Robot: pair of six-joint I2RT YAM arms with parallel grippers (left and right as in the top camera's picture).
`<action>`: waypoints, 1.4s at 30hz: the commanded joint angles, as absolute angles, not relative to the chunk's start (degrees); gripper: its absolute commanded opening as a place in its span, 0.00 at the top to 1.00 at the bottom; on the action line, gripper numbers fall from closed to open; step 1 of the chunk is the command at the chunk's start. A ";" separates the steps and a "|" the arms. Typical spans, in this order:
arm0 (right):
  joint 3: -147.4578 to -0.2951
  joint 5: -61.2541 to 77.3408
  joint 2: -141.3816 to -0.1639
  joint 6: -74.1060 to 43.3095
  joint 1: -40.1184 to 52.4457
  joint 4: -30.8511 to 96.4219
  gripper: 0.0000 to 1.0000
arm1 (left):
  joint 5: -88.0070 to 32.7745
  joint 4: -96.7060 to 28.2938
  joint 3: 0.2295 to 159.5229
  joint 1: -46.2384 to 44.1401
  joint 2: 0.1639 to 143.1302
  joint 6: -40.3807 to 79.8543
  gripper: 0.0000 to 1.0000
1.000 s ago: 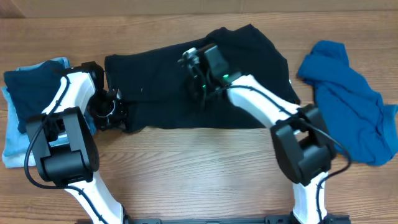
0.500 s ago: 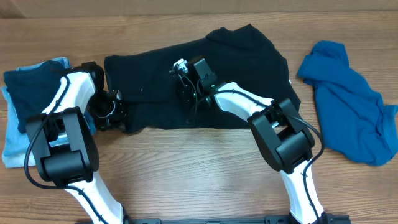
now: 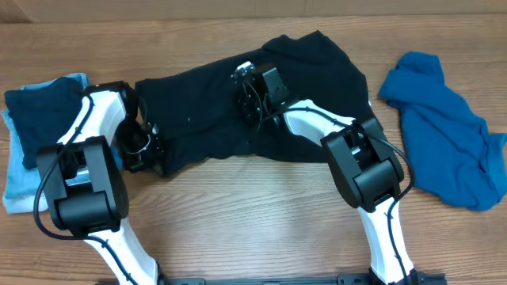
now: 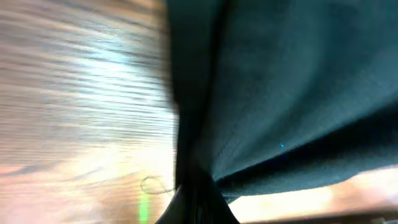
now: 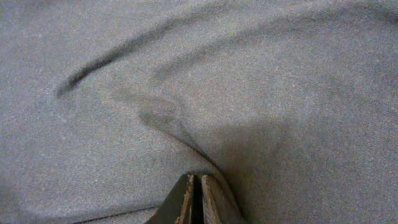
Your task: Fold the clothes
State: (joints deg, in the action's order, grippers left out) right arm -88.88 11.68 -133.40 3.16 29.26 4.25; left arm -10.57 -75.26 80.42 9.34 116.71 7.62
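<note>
Two claws, both on the black shirt [image 3: 317, 71], which lies spread across the middle of the table [image 3: 238, 229], toward its back edge. At the shirt's front-left corner sits the left gripper [image 3: 149, 150], jaws together on the hem. Seen from the left wrist, dark cloth fans out from the clamp with bare wood grain beside it. Down on the shirt's middle is the right gripper [image 3: 248, 99], jaws closed on a small ridge of fabric, and the right wrist view shows that crease running straight into the fingers [image 5: 183, 199]. By the right edge, a teal-blue garment [image 3: 440, 131] lies crumpled just beside the shirt's right end. At the left edge, a folded dark-blue cloth [image 3: 40, 119] rests on light-blue jeans [image 3: 16, 186].
</note>
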 commanded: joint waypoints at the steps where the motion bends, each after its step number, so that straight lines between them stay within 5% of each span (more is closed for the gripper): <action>1: -89.12 7.16 -136.33 2.81 26.70 4.91 0.89 | 7.03 -76.12 78.91 9.56 117.43 15.62 0.96; 9: -90.21 7.62 -135.66 2.81 26.70 9.23 0.84 | 6.35 -69.84 75.92 9.72 117.43 18.00 0.84; 16: -97.65 8.08 -127.70 3.05 26.74 18.72 0.74 | 4.78 -68.25 79.83 9.72 117.40 17.98 0.94; 23: -97.65 10.48 -118.21 4.56 28.45 27.73 0.51 | -5.87 -61.80 99.39 9.65 117.40 13.50 0.90; 32: -97.65 5.50 -103.81 3.14 24.01 55.75 0.60 | -12.34 -44.88 99.79 5.74 124.51 6.98 0.96; 42: -97.65 5.37 -103.81 0.49 22.31 60.69 0.66 | 0.54 -46.00 99.79 1.74 133.84 4.71 0.96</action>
